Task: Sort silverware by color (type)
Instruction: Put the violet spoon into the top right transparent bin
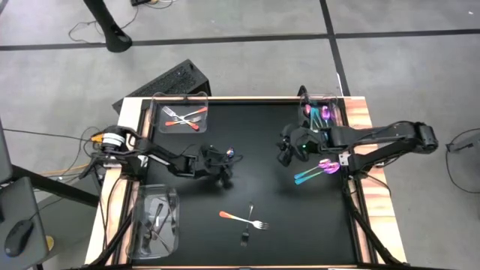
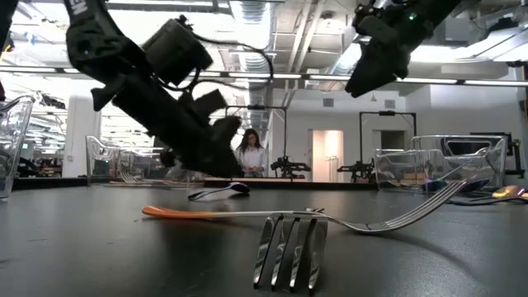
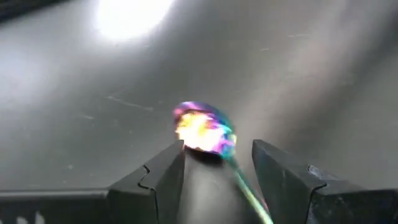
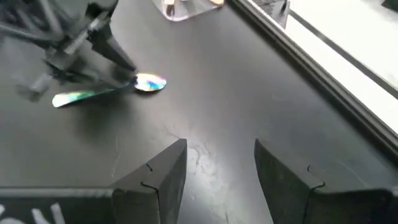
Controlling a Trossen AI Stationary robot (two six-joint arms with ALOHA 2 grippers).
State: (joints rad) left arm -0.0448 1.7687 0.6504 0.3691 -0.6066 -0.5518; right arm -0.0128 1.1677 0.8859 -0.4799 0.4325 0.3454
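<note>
- Down near the middle of the black table top (image 1: 262,187), the left gripper (image 1: 225,166) hangs low over a small iridescent purple-teal spoon (image 4: 109,89) lying flat on the mat; its fingers (image 3: 158,180) are spread to either side of the spoon's handle, just behind the bowl, and whether they touch it cannot be told.
- The right gripper (image 1: 286,152) is held up off the table on the right half, its two dark fingers (image 4: 163,171) spread apart with nothing between them, only bare mat showing in the gap.
- At the front centre lie two loose pieces: a silver fork with an orange-pink handle (image 1: 244,220), and a plain-looking fork (image 1: 250,212) crossing it.
- On the right, beside the right arm, two more iridescent purple-teal pieces (image 1: 319,171) lie together on the mat near the table edge.
- A clear plastic bin at the far right corner (image 1: 335,97) holds further iridescent purple-teal cutlery (image 1: 319,116).
- A clear plastic bin at the far left (image 1: 159,101) holds crossed silver pieces with orange-pink handles (image 1: 186,118).
- A clear plastic bin at the near left (image 1: 142,240) holds dark black cutlery (image 1: 157,217).
- Beyond the table, in the low view, a person (image 2: 250,154) stands in the room.
</note>
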